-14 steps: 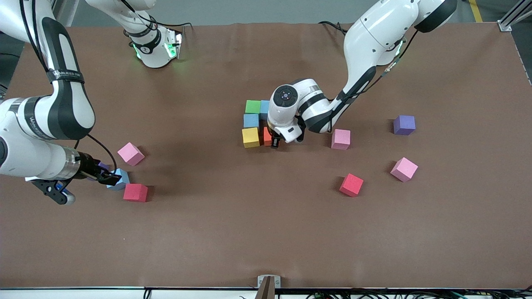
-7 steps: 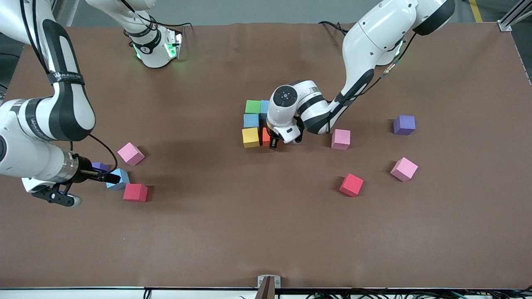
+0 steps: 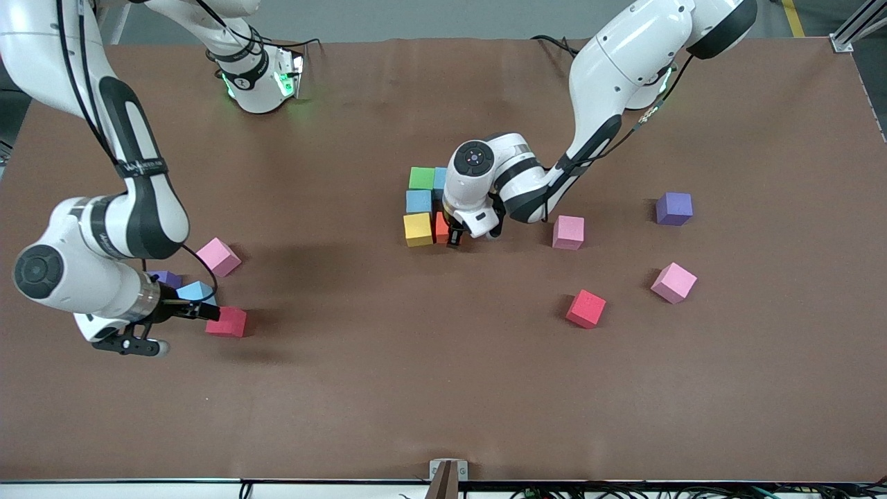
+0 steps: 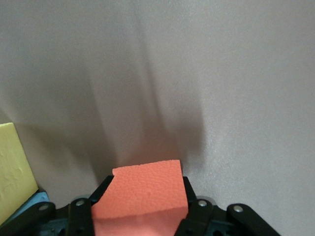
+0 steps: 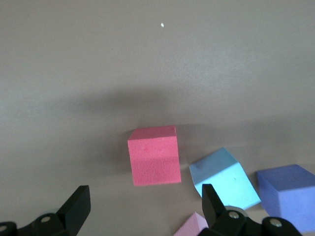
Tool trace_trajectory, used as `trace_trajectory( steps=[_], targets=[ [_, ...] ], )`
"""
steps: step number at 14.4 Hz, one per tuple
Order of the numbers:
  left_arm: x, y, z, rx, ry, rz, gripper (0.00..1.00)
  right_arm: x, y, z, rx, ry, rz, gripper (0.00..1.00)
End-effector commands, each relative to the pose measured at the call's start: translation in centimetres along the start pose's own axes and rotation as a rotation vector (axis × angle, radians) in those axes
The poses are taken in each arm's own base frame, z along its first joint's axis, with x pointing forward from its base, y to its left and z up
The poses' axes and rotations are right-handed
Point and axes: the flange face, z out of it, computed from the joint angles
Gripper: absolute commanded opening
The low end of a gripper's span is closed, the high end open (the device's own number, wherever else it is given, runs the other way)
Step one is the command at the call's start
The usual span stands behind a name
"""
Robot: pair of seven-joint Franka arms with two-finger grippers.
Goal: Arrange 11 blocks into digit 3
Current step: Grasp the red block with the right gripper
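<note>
Left pincer point(image 3: 454, 239) is gripping one orange block point(image 4: 141, 199) beside one yellow point(image 3: 418, 229); right pincer point(image 5: 142, 206) is hovering open over one red block point(image 5: 153, 155).

Matte, grainy foam orange block point(image 4: 142, 196); matte brown table point(image 3: 388, 374).

— What differs from a second ago on my side?
— My right gripper point(image 3: 208, 313) swings off the light blue cube point(image 3: 194, 292) toward the red cube point(image 3: 229, 322) beside it; the right wrist view shows its fingers spread, that red cube point(image 5: 153, 156) between them. The right arm's elbow is up.
— And the left?
— My left gripper point(image 3: 454, 237), clamped on the orange cube point(image 4: 142, 199), edges closer to the yellow cube point(image 3: 418, 229).
</note>
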Motion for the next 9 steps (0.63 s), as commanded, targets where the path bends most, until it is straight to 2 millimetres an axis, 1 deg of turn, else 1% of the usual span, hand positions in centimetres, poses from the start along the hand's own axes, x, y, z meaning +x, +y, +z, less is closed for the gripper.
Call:
trace_trajectory(
  steps=[1,5,7,9],
  targets=[
    [-0.6,0.0,0.6,-0.016,-0.015,0.001,0.22,-0.2,0.4,0.3,-0.003,0.004,-0.012,1.0],
    [-1.0,-0.1,0.5,-0.019,-0.018,0.006,0.22,0.3,0.1,2.2,0.001,0.019,-0.018,1.0],
    [-1.0,0.0,0.7,-0.018,-0.02,0.004,0.22,0.2,-0.2,2.7,0.002,0.014,-0.024,1.0],
    [-1.0,0.3,0.9,-0.02,-0.023,0.001,0.22,0.1,-0.4,3.5,0.0,0.0,-0.073,1.0]
  ],
)
